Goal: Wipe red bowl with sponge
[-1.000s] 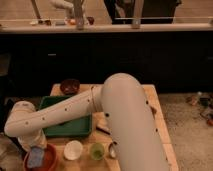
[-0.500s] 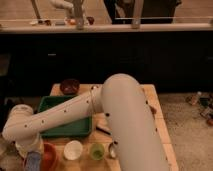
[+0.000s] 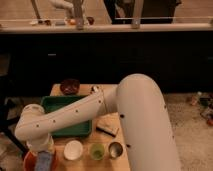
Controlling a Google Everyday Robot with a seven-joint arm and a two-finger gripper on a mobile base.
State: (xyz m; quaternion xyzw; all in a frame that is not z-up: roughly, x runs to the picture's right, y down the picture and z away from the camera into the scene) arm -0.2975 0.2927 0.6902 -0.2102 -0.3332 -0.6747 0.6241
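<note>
The red bowl sits at the table's front left corner, partly cut off by the bottom edge of the camera view. A blue-grey sponge is held over it. My gripper is at the end of the white arm, directly above the bowl and holding the sponge. The wrist hides the gripper's tips and the back of the bowl.
A green tray lies behind the red bowl under my arm. A dark brown bowl stands at the back. A white bowl, a green cup and a metal cup line the front. A tan cloth-like object lies mid-table.
The wrist has shifted a little over the bowl, at about the same height. The sponge is still in the gripper.
</note>
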